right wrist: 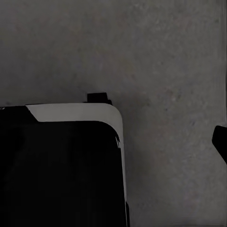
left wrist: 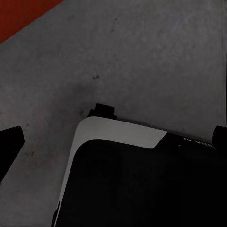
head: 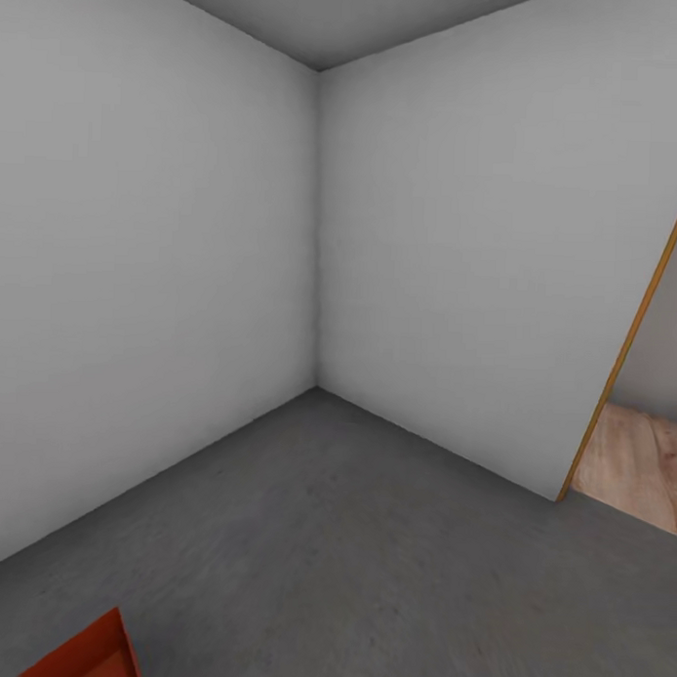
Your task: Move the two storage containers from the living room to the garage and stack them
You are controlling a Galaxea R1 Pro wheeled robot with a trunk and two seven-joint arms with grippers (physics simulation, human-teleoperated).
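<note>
1. Head view: corner of the garage (head: 313, 230), two plain light grey walls meeting just left of centre frame, strip of grey ceiling at top.
2. Dark grey mottled concrete floor (head: 370, 554) fills the lower half of the frame.
3. One orange-red storage container (head: 88, 652) pokes in at the bottom left corner of the head view; just a corner of it visible, cut by the frame edge. It rests on the floor and is not held.
4. Right edge of the head view: doorway with a wood-coloured door frame (head: 626, 358) running diagonally, light wood-plank floor (head: 632, 466) beyond it.
5. Left wrist view: looks down on grey concrete; orange-red patch of the container (left wrist: 21, 14) in the upper left corner of the frame.
6. Same view: black robot base (left wrist: 142, 184) with a white-edged rounded corner fills the lower centre and right.
7. Left tool: dark finger tips at left edge (left wrist: 9, 146) and right edge of the frame, far apart, nothing between them — released.
8. Right wrist view: grey concrete, black base with white edge (right wrist: 61, 165) in the lower left.
9. Right tool: just one dark finger tip (right wrist: 221, 142) at the right edge; released or clenched, cannot tell.
</note>
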